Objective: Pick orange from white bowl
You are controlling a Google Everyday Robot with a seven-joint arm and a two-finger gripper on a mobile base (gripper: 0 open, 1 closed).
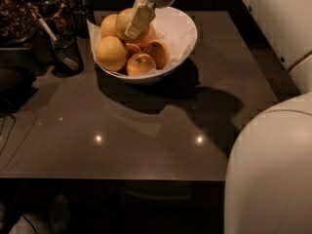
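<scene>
The white bowl stands at the back of the dark table and holds several fruits. My gripper reaches down into it from above. One pale finger lies across the front of a pale yellow-orange orange; the other finger is hidden behind the fruit. The gripper is shut on this orange, which sits at the top of the pile. Two more large oranges lie at the bowl's left. Smaller deep-orange fruits lie at its front.
A dark mesh cup with utensils and dark containers stand left of the bowl. My white arm and base fill the right side. The table's front edge runs across the lower part of the view.
</scene>
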